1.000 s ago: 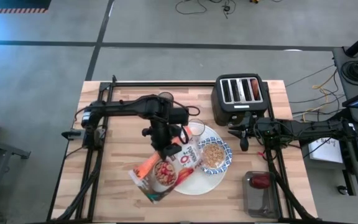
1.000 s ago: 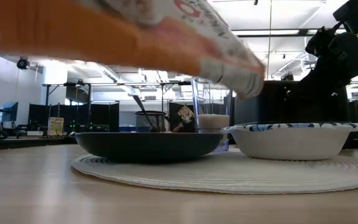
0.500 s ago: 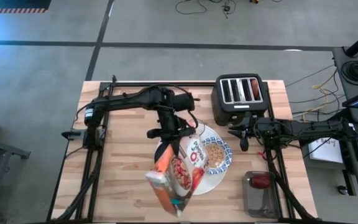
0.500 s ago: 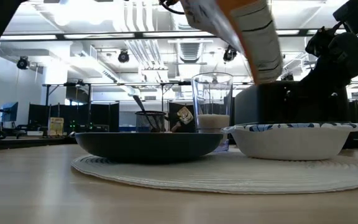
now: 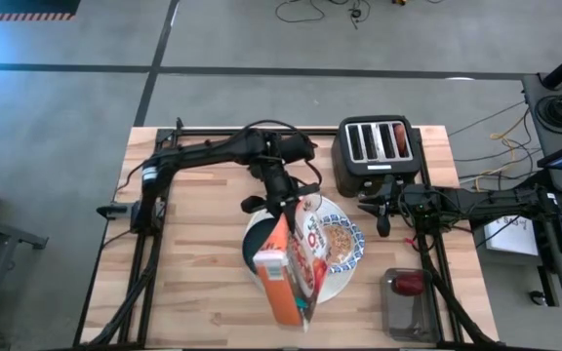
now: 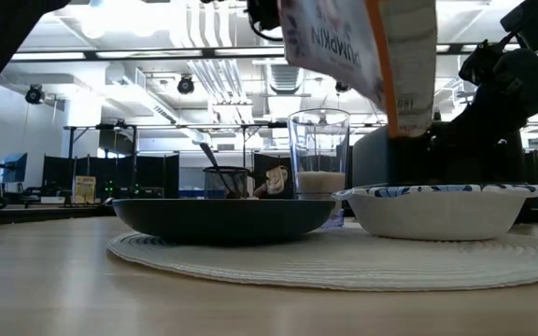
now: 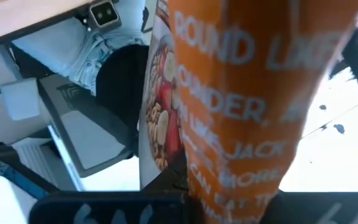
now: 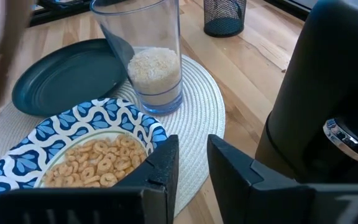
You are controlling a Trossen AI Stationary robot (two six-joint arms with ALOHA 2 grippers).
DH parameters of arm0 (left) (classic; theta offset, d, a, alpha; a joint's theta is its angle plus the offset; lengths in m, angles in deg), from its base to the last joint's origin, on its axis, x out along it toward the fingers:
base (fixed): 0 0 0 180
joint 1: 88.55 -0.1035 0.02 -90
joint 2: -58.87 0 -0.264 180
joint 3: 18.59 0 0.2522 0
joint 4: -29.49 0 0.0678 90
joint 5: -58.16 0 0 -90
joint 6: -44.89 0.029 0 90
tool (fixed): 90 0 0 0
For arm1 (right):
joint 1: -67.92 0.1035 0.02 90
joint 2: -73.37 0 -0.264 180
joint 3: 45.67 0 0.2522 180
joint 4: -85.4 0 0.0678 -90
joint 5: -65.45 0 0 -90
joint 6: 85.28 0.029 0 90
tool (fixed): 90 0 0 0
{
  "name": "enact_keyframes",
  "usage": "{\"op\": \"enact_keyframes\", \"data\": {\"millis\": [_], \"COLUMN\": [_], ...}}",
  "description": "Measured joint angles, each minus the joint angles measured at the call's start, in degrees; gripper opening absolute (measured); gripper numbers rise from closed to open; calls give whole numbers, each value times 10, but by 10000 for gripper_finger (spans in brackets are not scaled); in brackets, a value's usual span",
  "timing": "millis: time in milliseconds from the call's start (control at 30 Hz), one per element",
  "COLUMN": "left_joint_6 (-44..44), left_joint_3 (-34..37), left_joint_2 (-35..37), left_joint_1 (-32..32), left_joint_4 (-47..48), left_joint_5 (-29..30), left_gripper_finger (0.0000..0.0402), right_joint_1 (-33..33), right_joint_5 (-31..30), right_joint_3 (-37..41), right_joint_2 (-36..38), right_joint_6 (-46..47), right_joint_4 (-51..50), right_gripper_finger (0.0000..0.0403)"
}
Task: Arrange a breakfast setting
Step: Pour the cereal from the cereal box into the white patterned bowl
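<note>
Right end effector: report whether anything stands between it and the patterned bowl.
Nothing visible does. The right end effector sits just beside the bowl rim, open mat between. The glass and toaster stand off to the sides.

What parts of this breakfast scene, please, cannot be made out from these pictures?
- Dark green plate: in the high view, the cereal box held by the left gripper covers most of it.
- Left gripper's fingers: the box fills the middle of the left wrist view.
- Toaster: in the low view, partly behind the glass and box.
- Red item in the clear container: too small to identify.
</note>
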Motion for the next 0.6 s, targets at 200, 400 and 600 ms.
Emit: {"op": "enact_keyframes", "data": {"millis": [200,400,600], "left_joint_6": [-26,-55,-49], "left_joint_3": [0,0,0], "left_joint_2": [-12,-16,-16], "left_joint_1": [-12,-13,-13], "left_joint_4": [-28,-34,-43], "left_joint_5": [-4,-10,-10], "left_gripper_finger": [0,0,0], "right_joint_1": [0,0,0], "right_joint_5": [0,0,0], "right_joint_3": [0,0,0], "right_joint_2": [0,0,0], "right_joint_6": [0,0,0], "right_joint_4": [0,0,0], "right_gripper_finger": [76,83,81]}}
